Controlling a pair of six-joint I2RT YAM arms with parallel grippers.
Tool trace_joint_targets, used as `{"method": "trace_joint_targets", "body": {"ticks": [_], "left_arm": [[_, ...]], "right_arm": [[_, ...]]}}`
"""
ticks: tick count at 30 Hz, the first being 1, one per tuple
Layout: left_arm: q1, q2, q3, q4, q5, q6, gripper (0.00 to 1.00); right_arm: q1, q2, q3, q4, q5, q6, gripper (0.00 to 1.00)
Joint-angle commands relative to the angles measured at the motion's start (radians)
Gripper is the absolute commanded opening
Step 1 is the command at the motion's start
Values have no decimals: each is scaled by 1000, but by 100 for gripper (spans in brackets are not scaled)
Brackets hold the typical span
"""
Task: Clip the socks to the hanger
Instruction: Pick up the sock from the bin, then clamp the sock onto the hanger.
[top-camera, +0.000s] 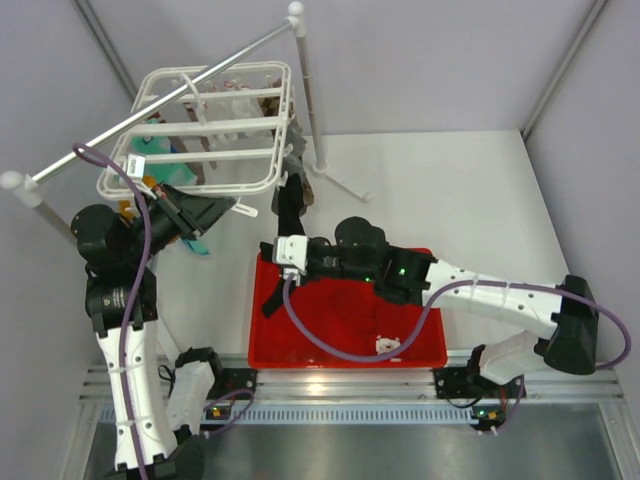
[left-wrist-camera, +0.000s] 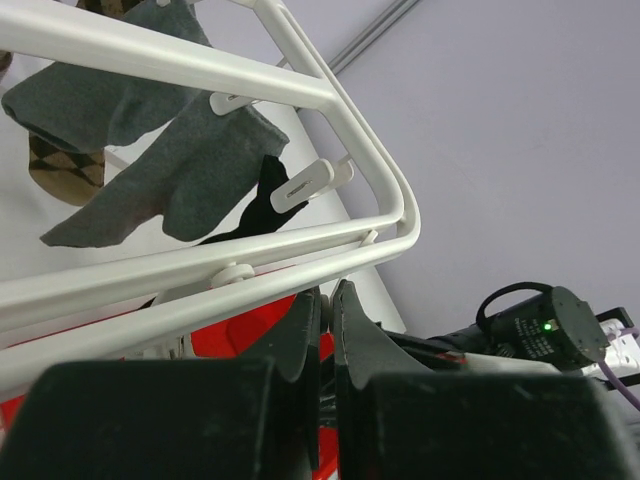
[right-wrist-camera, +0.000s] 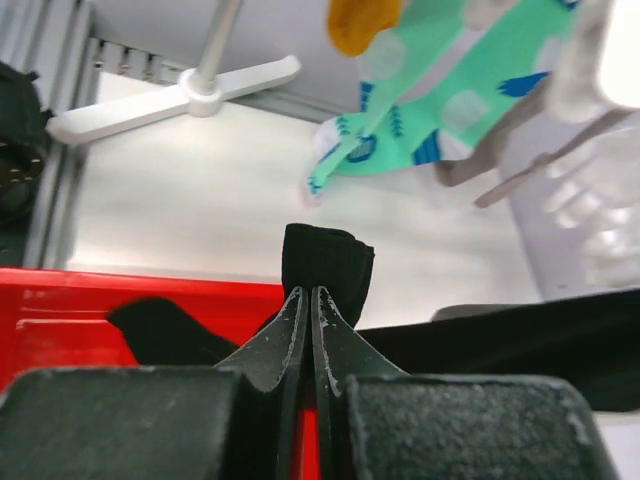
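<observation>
Matte white table (top-camera: 450, 180), slatted hanger (top-camera: 240, 154), soft black sock (right-wrist-camera: 325, 262)

White arm links (top-camera: 128, 385), black joints (top-camera: 118, 295), purple cables (top-camera: 345, 352), green LEDs (top-camera: 400, 270); black tapered fingers (right-wrist-camera: 265, 345).

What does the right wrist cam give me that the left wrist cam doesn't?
Right wrist only: the right gripper pinching the black sock, with teal patterned socks and an orange-yellow sock hanging beyond. Left wrist only: grey socks, and the left gripper closed below a frame bar. Both: the red tray, the hanger and its clips.
</observation>
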Motion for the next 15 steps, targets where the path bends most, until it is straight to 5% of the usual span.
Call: {"method": "trace_joint_targets", "body": {"ticks": [1, 15], "left_arm": [[2, -11, 41, -19, 18, 30, 0], [4, -2, 63, -87, 53, 62, 0]], "right_arm": [[-8, -52, -9, 59, 95, -72, 0], [-9, -101, 1, 250, 302, -236, 0]]}}
